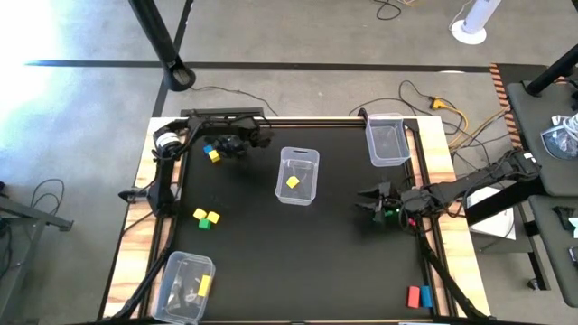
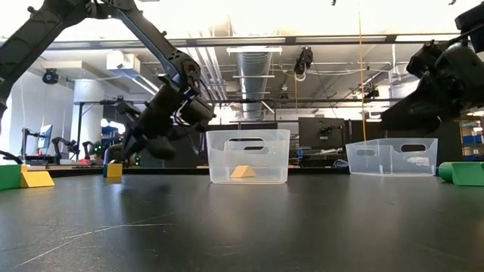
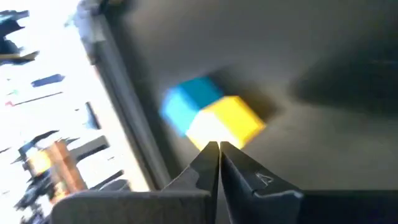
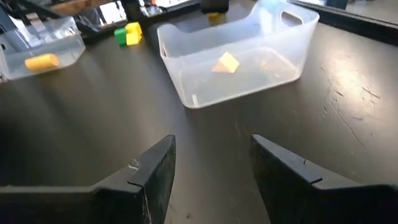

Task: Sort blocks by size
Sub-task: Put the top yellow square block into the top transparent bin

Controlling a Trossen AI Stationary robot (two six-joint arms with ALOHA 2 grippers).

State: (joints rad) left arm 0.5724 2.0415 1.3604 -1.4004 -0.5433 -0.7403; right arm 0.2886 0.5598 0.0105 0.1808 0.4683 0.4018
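Left of the centre bin (image 1: pixel 298 174), by the table's far-left corner, left gripper (image 1: pixel 237 144) has fingers pressed together, empty, just beside a touching blue block (image 1: pixel 208 149) and yellow block (image 1: pixel 214 156). Inside that bin lies one yellow wedge (image 1: pixel 293 182). Right of the bin, right gripper (image 1: pixel 373 200) has fingers apart, holding nothing; green block (image 1: pixel 390 213) beside it. No readable writing.

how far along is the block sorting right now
Early on. Done: one yellow block lies in the centre bin, another yellow one in the near-left bin. In hand: nothing; the left gripper is shut, empty, beside the blue and yellow pair; the right gripper is open. Left: that pair, the yellow-green cluster, the red and blue blocks.
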